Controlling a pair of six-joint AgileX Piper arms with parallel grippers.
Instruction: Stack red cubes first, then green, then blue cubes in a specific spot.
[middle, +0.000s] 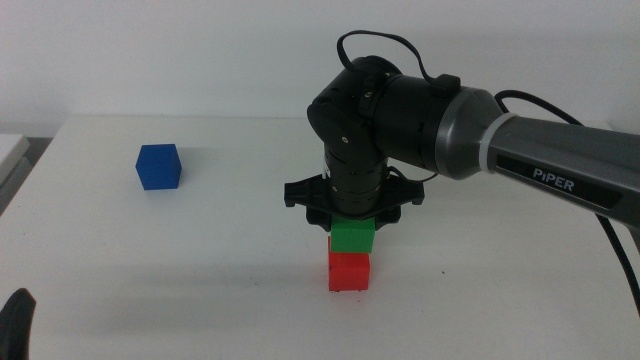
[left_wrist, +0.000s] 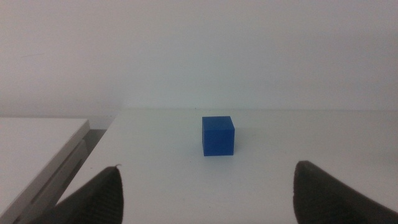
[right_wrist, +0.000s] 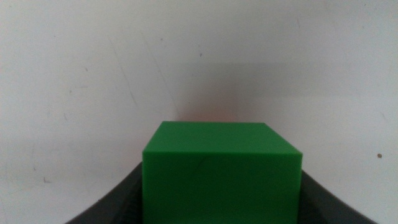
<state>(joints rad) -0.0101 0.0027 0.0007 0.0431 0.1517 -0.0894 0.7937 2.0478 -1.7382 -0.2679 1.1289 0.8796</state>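
The red cube (middle: 349, 271) sits on the white table near the middle. The green cube (middle: 353, 236) is held just above it, slightly off centre. My right gripper (middle: 353, 228) comes straight down from above and is shut on the green cube (right_wrist: 221, 171), one jaw against each side. The red cube is hidden under the green one in the right wrist view. The blue cube (middle: 159, 166) stands alone at the far left. It also shows in the left wrist view (left_wrist: 217, 135), ahead of my open, empty left gripper (left_wrist: 208, 193). The marked spot is hidden under the red cube.
The left gripper (middle: 18, 320) waits at the bottom left corner of the middle view. A second white surface (left_wrist: 37, 143) adjoins the table's left edge across a narrow gap. The right arm's dark body (middle: 480, 130) reaches in from the right above the table.
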